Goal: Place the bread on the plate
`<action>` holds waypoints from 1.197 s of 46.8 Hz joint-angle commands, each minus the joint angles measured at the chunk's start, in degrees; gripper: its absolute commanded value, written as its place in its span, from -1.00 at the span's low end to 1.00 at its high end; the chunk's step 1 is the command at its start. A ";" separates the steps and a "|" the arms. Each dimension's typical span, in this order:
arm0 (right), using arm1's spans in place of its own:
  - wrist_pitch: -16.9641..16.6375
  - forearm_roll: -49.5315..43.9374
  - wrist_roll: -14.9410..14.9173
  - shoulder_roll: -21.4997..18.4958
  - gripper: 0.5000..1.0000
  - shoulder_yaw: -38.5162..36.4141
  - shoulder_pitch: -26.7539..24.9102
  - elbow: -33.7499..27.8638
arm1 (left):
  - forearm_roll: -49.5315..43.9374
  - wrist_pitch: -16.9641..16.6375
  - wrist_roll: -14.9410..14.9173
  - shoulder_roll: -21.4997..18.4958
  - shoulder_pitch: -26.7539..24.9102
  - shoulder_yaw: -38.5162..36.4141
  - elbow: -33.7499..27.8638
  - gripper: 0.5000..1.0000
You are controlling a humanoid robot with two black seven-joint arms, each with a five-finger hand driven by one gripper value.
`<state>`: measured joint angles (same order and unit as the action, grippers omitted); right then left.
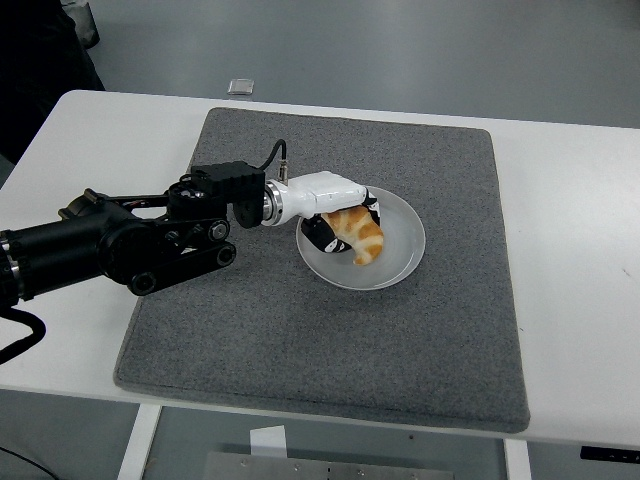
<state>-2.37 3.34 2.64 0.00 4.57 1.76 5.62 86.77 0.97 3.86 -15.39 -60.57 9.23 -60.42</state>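
The left hand [335, 205] reaches over the plate [400, 265] from the left, its fingers curled around the bread [358, 232], a croissant. The bread sits low inside the plate's rim, seemingly resting on the dish, so the grip likely serves only to steady it before letting go. The plate lies on a grey mat [300, 340] that covers the white surface [580, 300], probably to stop things sliding. The right hand is out of view.
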 commanded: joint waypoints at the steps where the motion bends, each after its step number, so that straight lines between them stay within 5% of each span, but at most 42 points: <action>1: 0.00 0.00 0.00 0.00 0.81 0.00 0.00 0.00 | -0.46 0.00 0.00 -0.07 0.01 0.09 -0.14 0.27; 5: 0.00 0.00 0.00 0.00 0.81 0.00 0.00 0.00 | -0.73 -0.09 0.00 -0.16 0.01 0.17 -0.14 0.77; 8: 0.00 0.00 0.00 0.00 0.81 0.00 0.00 0.00 | -0.73 -0.09 0.00 -0.25 0.01 0.17 -0.31 0.94; 22: 0.00 0.00 0.00 0.00 0.81 0.00 0.00 0.00 | -3.97 0.44 0.79 -3.23 -0.43 1.23 -4.00 0.99; 42: 0.00 0.00 0.00 0.00 0.81 0.00 0.00 0.00 | -33.94 1.14 0.80 -10.18 -0.87 10.80 -4.71 0.99; 56: 0.00 0.00 0.00 0.00 0.81 0.00 0.00 0.00 | -54.85 12.56 0.27 -18.35 -0.25 19.24 -4.09 0.99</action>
<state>-2.37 3.34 2.64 0.00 4.57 1.76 5.62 35.87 10.75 4.30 -31.66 -60.97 27.00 -64.68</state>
